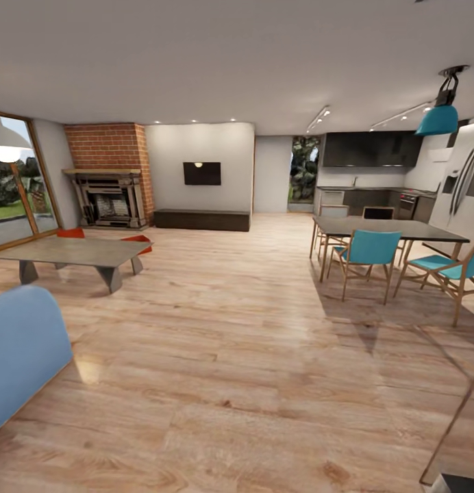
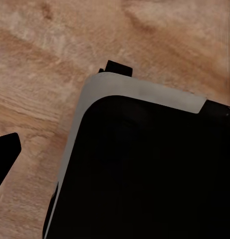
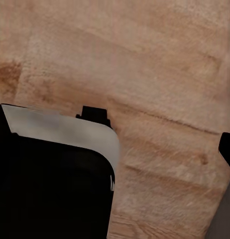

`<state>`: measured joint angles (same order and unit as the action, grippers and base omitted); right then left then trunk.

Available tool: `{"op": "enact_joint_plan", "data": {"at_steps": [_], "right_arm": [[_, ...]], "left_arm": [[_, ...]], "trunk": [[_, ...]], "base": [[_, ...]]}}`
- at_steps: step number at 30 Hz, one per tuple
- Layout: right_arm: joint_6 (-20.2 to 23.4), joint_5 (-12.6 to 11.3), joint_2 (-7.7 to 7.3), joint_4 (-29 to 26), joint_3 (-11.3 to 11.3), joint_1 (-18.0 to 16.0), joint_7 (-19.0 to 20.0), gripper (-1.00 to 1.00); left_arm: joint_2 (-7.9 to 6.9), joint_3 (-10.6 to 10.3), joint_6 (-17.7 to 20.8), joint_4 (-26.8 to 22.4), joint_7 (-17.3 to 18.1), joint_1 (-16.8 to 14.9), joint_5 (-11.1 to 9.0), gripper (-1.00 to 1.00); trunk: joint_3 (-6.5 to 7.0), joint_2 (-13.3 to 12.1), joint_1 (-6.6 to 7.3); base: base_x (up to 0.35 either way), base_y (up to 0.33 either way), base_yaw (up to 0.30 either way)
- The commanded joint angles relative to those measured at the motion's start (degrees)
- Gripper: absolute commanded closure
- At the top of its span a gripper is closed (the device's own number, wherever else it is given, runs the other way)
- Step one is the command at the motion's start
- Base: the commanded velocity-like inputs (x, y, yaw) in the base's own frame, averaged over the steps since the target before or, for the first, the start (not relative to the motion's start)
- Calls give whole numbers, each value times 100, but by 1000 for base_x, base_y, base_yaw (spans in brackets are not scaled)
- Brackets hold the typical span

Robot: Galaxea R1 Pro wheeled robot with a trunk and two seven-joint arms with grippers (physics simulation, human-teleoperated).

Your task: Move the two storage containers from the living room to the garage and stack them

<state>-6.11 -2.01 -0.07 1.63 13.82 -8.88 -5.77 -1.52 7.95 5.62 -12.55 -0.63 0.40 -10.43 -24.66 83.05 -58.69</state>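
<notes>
Nothing is yet accomplished: both storage containers (image 1: 136, 241) remain on the living room's wood floor (image 1: 237, 356) at the frame's middle left (red-orange corners behind the coffee table (image 1: 72, 252), near the fireplace (image 1: 108, 198)), and neither pincer's state can be determined.

Two red-orange containers (image 1: 70, 233) (image 1: 138, 240) (half hidden), one coffee table (image 1: 72, 252), two teal chairs (image 1: 369, 248) (image 1: 432, 262) (image 1: 470, 270).

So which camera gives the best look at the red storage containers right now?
The head view: the two storage containers show as red-orange patches on the wood floor behind the coffee table, near the fireplace. Both wrist views look down at wood floor and the robot's dark base.
</notes>
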Motion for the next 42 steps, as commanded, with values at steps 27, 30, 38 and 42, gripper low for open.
{"op": "enact_joint_plan", "data": {"at_steps": [27, 30, 38, 42], "right_arm": [[-31, -102, 7, 15, 17, -9, -14, -100], [-31, -106, 8, 16, 8, -9, -12, -100], [-23, -107, -12, 20, 13, -9, -16, -100], [-22, -107, -17, 18, 14, -9, -15, -100]], "left_arm": [[17, -4, 34, 28, 2, 4, -66, -100], [19, -4, 1, 52, 2, 4, -71, -100], [28, -4, 18, 58, 2, 4, -57, -100], [28, -4, 4, 59, 2, 4, -57, -100]], "trunk": [[-5, 3, -4], [-5, 3, -4], [-5, 3, -4], [-5, 3, -4]], "base": [[334, 0, 0], [334, 0, 0], [334, 0, 0], [334, 0, 0]]}}
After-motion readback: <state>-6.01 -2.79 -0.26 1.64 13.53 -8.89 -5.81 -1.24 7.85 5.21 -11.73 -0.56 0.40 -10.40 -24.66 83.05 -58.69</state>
